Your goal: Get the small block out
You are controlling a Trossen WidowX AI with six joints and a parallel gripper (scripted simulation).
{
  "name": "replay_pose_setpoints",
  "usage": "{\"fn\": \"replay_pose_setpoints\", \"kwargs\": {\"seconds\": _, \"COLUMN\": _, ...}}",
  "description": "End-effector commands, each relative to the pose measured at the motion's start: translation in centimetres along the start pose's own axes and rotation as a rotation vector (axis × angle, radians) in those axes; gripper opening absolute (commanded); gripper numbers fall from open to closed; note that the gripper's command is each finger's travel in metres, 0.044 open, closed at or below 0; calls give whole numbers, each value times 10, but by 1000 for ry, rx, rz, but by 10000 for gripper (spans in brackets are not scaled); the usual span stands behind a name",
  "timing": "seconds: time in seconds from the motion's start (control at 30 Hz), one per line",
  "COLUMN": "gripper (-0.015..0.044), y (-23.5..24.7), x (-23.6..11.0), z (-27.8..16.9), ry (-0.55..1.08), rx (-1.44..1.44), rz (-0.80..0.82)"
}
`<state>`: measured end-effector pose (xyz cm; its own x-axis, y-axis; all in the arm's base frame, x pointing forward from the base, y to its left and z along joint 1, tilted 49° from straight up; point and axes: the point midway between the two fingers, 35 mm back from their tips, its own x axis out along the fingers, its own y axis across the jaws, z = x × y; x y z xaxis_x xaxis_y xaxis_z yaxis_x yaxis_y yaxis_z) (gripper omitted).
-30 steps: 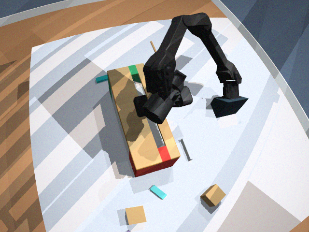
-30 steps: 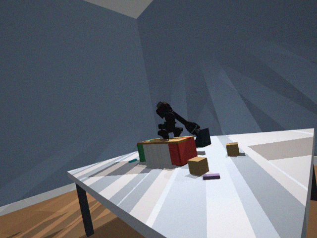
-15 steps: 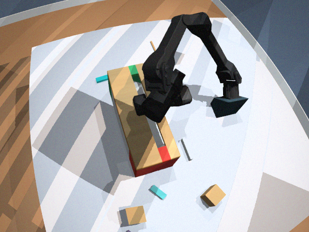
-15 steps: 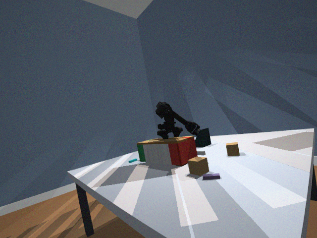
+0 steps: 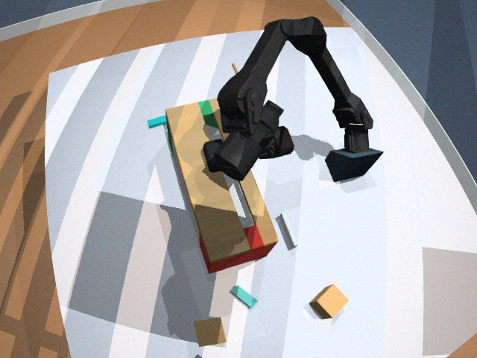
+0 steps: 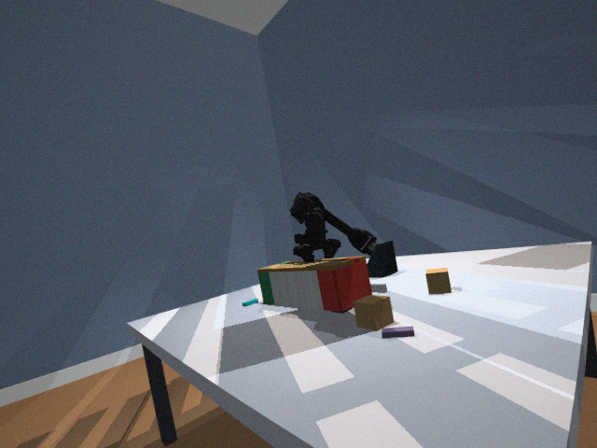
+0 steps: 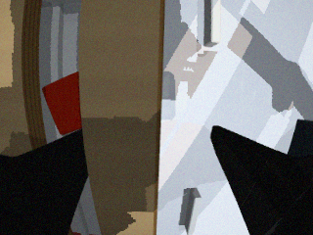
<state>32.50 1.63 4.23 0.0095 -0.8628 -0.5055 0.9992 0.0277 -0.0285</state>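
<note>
The long box (image 5: 192, 162) (image 6: 294, 289) (image 7: 120, 59) lies on the table with a tan top, a green far end and a red near end. A narrow slot (image 5: 241, 200) runs along its top. My gripper (image 5: 231, 165) (image 6: 313, 253) (image 7: 156, 131) is open and empty. It straddles the top strip near the box's middle, one finger down in the slot and the other outside the box. The wrist view shows the tan top strip between my fingers and a red patch (image 7: 63, 101) to its left. The small block is that red patch, inside the slot.
Two tan cubes (image 5: 329, 301) (image 5: 209, 331) (image 6: 437, 281) (image 6: 373, 312) sit beyond the red end. Teal bars (image 5: 244, 295) (image 5: 156, 121), a grey bar and a purple bar (image 6: 397, 331) lie around the box. The arm's dark base (image 5: 352, 163) stands to the right.
</note>
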Motion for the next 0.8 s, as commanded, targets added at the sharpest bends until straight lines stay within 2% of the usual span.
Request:
{"fn": "replay_pose_setpoints", "kwargs": {"seconds": 0.0, "gripper": 400, "y": 0, "x": 1, "z": 6, "ry": -3, "rx": -1, "rz": 3}}
{"fn": "replay_pose_setpoints", "kwargs": {"seconds": 0.23, "gripper": 400, "y": 1, "x": -1, "z": -4, "ry": -3, "rx": -1, "rz": 3}}
{"fn": "replay_pose_setpoints", "kwargs": {"seconds": 0.77, "gripper": 400, "y": 1, "x": 1, "z": 6, "ry": -3, "rx": -1, "rz": 3}}
